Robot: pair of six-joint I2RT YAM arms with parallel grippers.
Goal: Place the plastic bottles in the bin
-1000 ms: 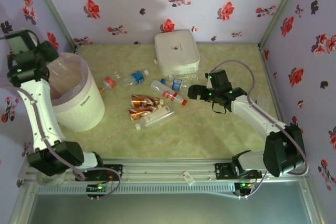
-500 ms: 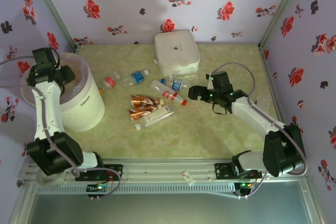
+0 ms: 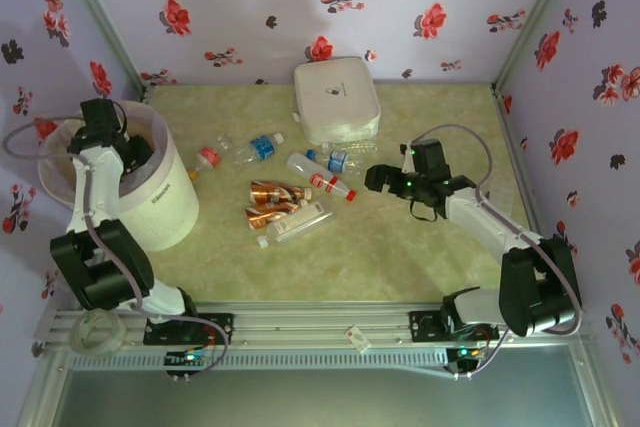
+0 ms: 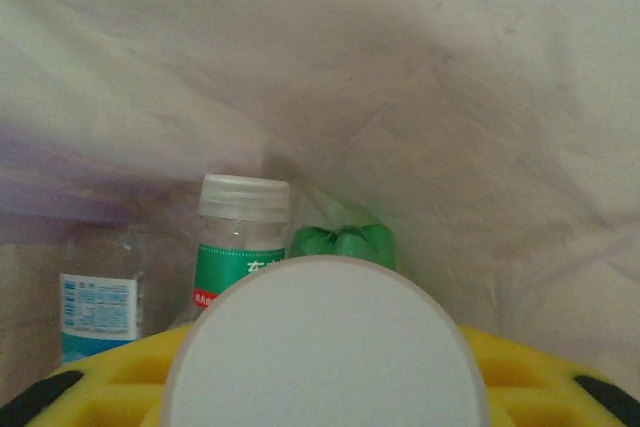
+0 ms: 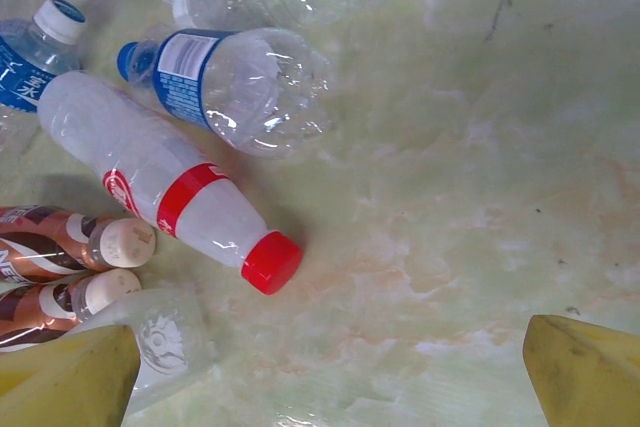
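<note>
Right gripper [image 5: 330,367], jaws apart, sits nearest the red-capped bottle [image 5: 170,182] lying slantwise just left, cap toward it; left gripper [image 3: 108,135] over the bin [image 3: 160,202], grip unclear.

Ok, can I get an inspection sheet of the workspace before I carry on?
Surface: pale green marbled table, faint marks.
Job's things: bag-lined bin at left, with a white-capped bottle and others inside; several bottles lie loose mid-table, among them a red-capped bottle and two brown ones.
Clutter: white square box at the back.
Hands: left hand down in the bin, a white round thing at its yellow fingers, grip unclear; right hand open, just right of the loose bottles.
Cables: right arm cable loops above the table; left arm cable runs along the arm.
Surroundings: floral walls on three sides; metal rail at the near edge.
</note>
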